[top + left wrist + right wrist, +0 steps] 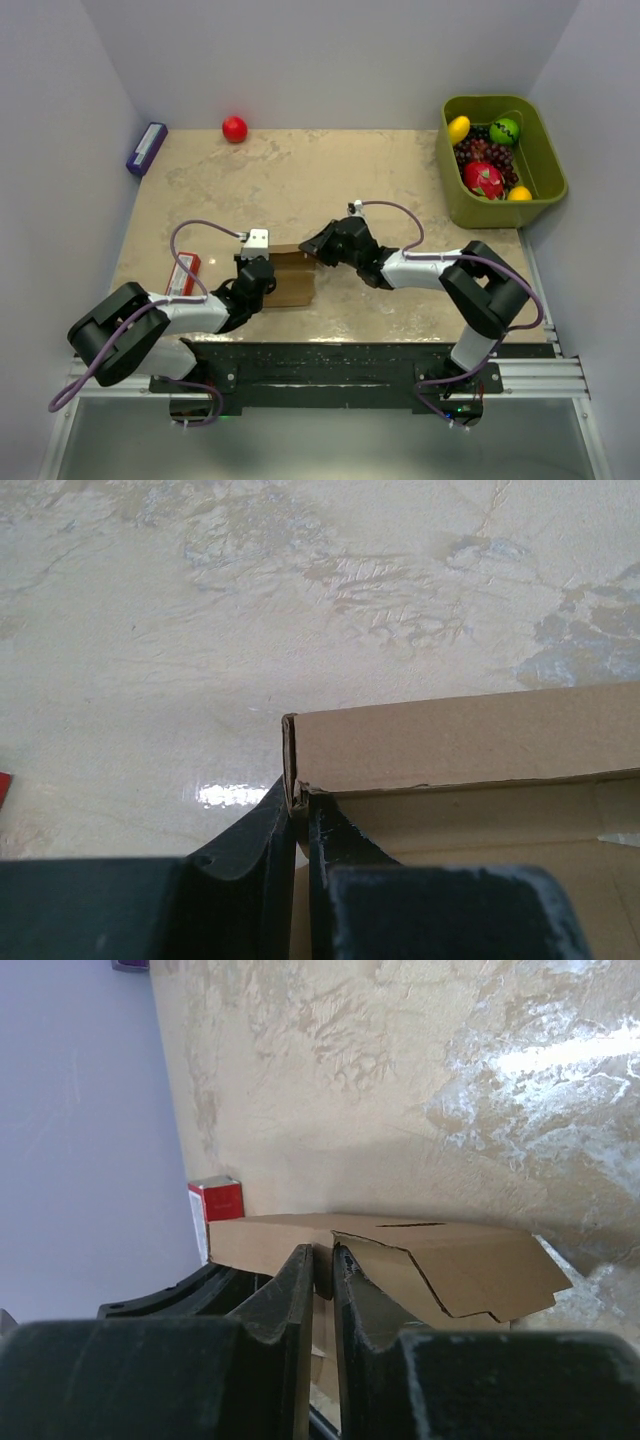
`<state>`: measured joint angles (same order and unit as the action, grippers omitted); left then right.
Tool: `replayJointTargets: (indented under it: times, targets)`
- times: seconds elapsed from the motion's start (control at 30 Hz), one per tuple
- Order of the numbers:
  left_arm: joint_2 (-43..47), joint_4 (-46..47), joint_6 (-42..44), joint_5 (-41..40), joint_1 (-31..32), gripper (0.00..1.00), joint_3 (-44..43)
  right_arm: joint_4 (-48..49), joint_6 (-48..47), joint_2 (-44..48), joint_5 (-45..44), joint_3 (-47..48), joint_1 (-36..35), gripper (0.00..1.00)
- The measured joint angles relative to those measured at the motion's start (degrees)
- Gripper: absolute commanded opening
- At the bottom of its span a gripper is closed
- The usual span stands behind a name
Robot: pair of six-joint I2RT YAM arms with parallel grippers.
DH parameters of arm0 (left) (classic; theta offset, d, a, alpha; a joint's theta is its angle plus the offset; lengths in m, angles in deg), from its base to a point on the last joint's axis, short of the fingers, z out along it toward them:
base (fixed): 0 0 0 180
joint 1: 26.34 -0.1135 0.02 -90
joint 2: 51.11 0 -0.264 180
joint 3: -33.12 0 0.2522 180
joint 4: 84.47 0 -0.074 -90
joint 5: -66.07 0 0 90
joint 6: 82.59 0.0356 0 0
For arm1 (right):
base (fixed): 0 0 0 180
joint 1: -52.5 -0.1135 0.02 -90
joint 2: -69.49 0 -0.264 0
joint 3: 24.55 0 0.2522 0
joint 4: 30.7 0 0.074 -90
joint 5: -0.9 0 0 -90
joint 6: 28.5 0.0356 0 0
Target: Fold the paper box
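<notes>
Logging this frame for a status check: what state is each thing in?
paper box: partly folded, wall raised, not closed
left gripper: shut on the paper box's corner
right gripper: shut on the paper box's wall
bin: open, fruit inside
red packet: lying flat
purple box: lying by the left wall

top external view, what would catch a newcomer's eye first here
The brown paper box, near the arms in the middle, is pinched on opposite sides by the left gripper and right gripper. Next comes the green bin of colourful fruit at the far right, then a red ball alone at the far edge.
</notes>
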<state>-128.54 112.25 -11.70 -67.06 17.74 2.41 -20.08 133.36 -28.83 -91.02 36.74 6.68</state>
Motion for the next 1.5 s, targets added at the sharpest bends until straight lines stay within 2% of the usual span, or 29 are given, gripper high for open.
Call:
replayJointTargets:
  times: [0.07, 0.53, 0.57, 0.6, 0.63, 0.67, 0.77, 0.83, 1.03, 1.17, 1.27, 1.5]
  targets:
    - [0.0, 0.0, -0.3, -0.1, 0.0, 0.00, 0.0, 0.7, 1.3, 0.0, 0.0, -0.5, 0.0, 0.00]
    - [0.1, -0.2, -1.6, -0.6, 0.4, 0.00, 0.5, 8.5, 8.6, -1.5, -0.1, -3.8, 0.1, 0.00]
    - [0.1, -0.2, -1.9, -0.6, 0.4, 0.00, 0.5, 9.0, 8.6, -1.5, -0.3, -4.2, 0.1, 0.05]
    - [0.1, -0.3, -2.1, -0.7, 0.5, 0.00, 0.4, 9.3, 8.5, -1.5, -0.3, -4.3, 0.1, 0.14]
    - [0.0, -0.6, -2.4, -0.7, 0.6, 0.00, 0.4, 9.7, 8.3, -1.4, -0.5, -4.6, 0.1, 0.25]
    - [-0.1, -1.0, -2.9, -0.8, 0.7, 0.00, 0.3, 9.9, 8.0, -1.2, -0.7, -5.0, 0.0, 0.40]
    - [-0.4, -1.7, -3.8, -0.7, 1.1, 0.00, -0.5, 9.3, 6.1, 0.5, -1.7, -6.0, -0.2, 0.56]
    - [-0.5, -2.6, -4.0, -0.5, 1.3, 0.00, -1.2, 8.2, 4.1, 3.0, -2.2, -6.7, -0.4, 0.59]
    - [-0.6, -4.3, -4.9, -0.2, 1.4, 0.00, -1.8, 1.0, -2.7, 12.3, -7.1, -9.4, -3.8, 0.57]
    - [-0.6, -5.2, -5.4, 0.3, 1.4, 0.00, -2.3, -4.8, -6.7, 15.3, -11.8, -9.3, -10.3, 0.49]
    - [-0.6, -5.9, -5.9, 1.3, 1.4, 0.00, -2.5, -7.9, -8.6, 13.9, -12.5, -8.6, -12.5, 0.47]
    - [-0.3, -9.4, -7.2, 4.3, 1.4, 0.00, -4.2, -15.0, -12.0, 5.1, -14.8, -2.3, -12.0, 0.47]
